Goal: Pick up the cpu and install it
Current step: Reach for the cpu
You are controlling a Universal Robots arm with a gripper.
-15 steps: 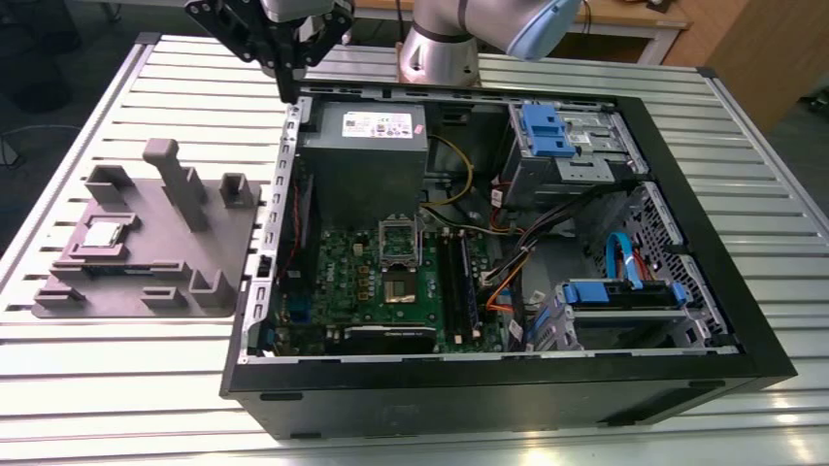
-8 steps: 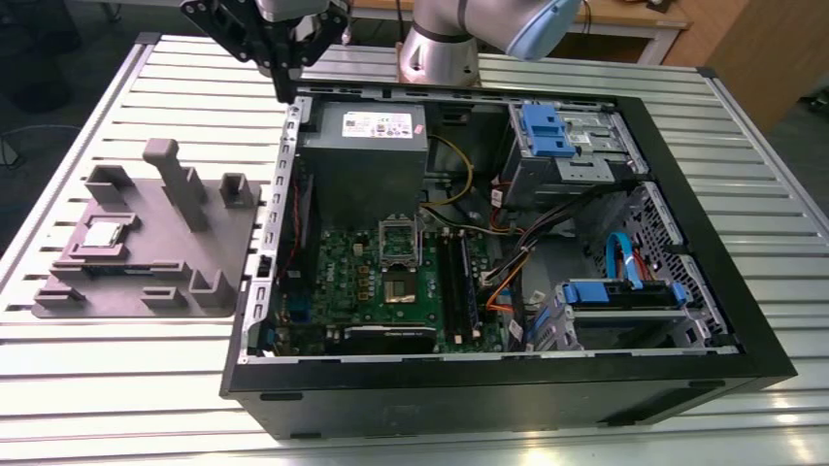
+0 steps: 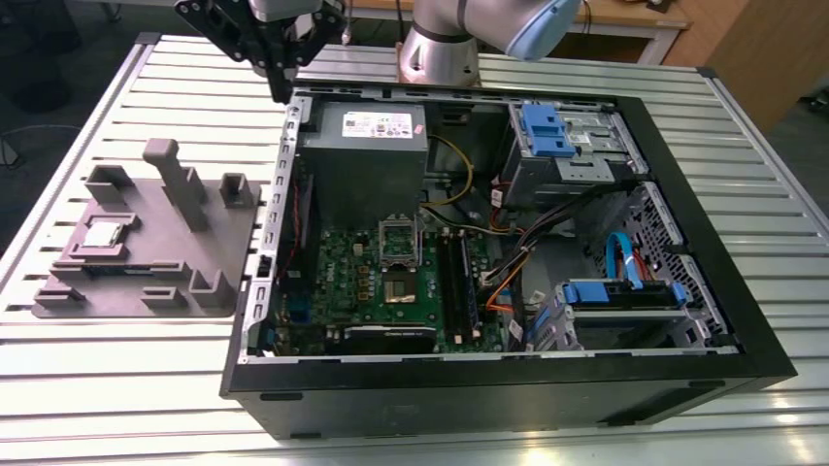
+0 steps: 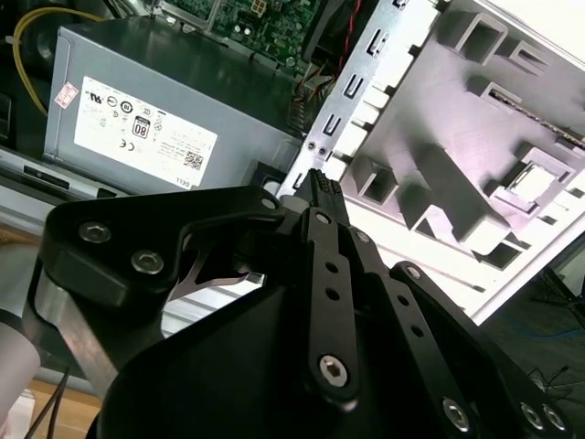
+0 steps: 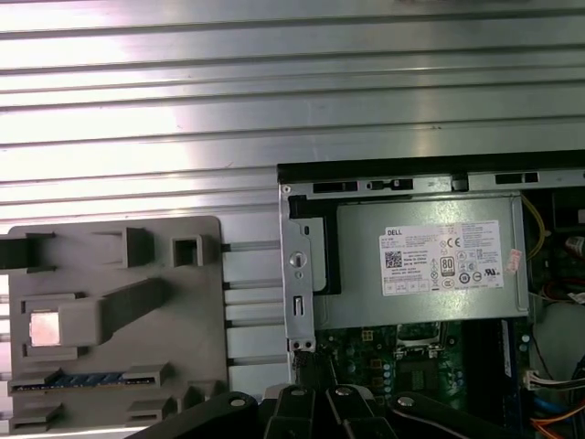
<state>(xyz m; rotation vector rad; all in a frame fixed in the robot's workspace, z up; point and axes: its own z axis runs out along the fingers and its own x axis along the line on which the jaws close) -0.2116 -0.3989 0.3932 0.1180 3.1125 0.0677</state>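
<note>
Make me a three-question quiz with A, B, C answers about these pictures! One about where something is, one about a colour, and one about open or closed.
1. Where is the cpu? A in the dark socket; B on the grey fixture tray; C on the floor.
2. What colour is the motherboard? A red; B white; C green.
3. The computer case is: A open, insides showing; B shut with its cover on; C wrapped in a box.

Answers: 1 B, the silvery chip lies on the tray, at the exterior view's left of the case. 2 C, the board shows green inside the case. 3 A, the motherboard is plainly visible from above.
</note>
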